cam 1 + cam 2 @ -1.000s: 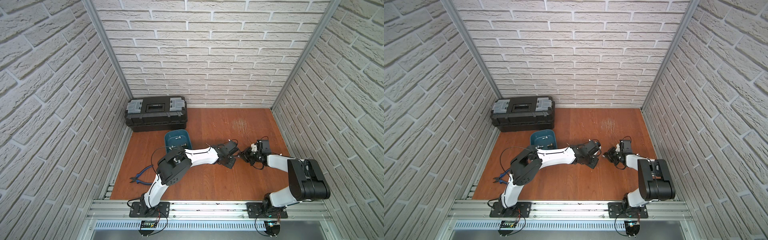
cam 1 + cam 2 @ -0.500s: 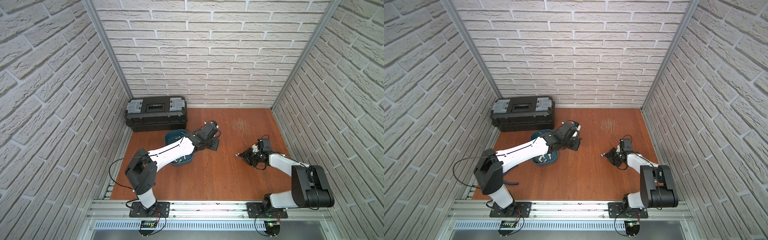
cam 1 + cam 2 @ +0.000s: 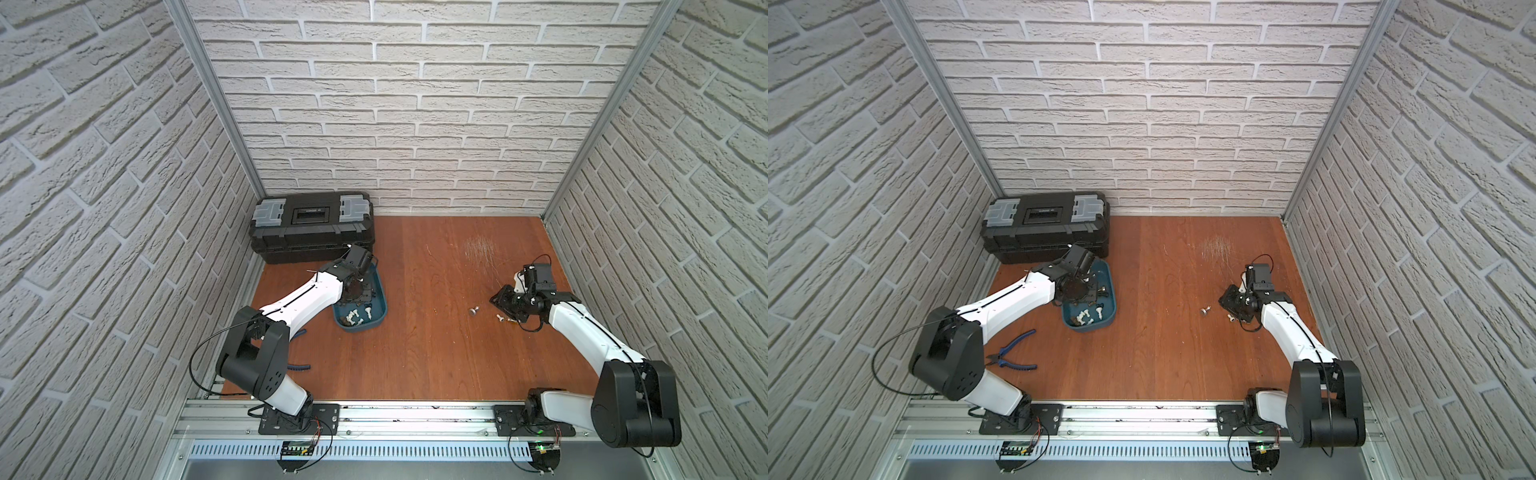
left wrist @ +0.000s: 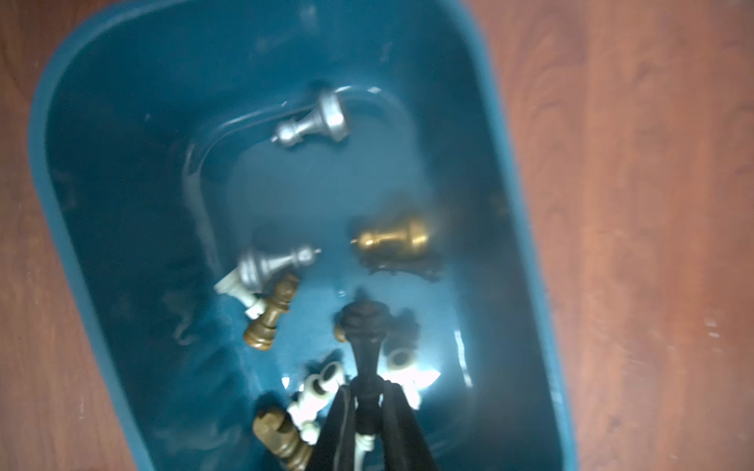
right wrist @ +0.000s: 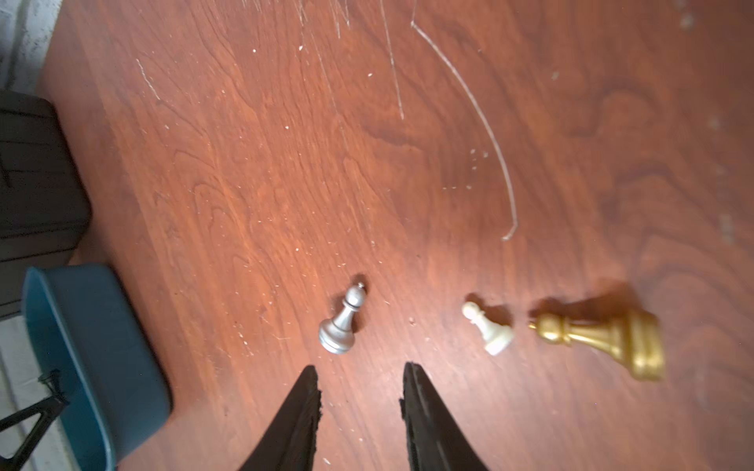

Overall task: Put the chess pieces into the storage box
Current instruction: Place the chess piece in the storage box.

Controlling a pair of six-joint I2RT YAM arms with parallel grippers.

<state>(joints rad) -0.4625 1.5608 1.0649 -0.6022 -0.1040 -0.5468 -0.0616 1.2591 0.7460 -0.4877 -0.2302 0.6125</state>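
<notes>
Left gripper (image 4: pixel 367 399) over the teal box (image 4: pixel 102 228), clamped on a turned black piece (image 4: pixel 364 330).
The box is glossy plastic with round corners and sits beside the toolbox (image 3: pixel 311 226); metallic silver, gold, brown and white pieces lie toppled inside. A second ago the left arm reached mid-tabletop; it has swung back, forearm stretched, wrist pitched down. Right gripper (image 5: pixel 361 379), shut then, is now narrowly parted and empty, low over the scratched wood tabletop (image 5: pixel 285 163), near a silver pawn (image 5: pixel 342 322), white pawn (image 5: pixel 487 328) and gold piece (image 5: pixel 604 338).
</notes>
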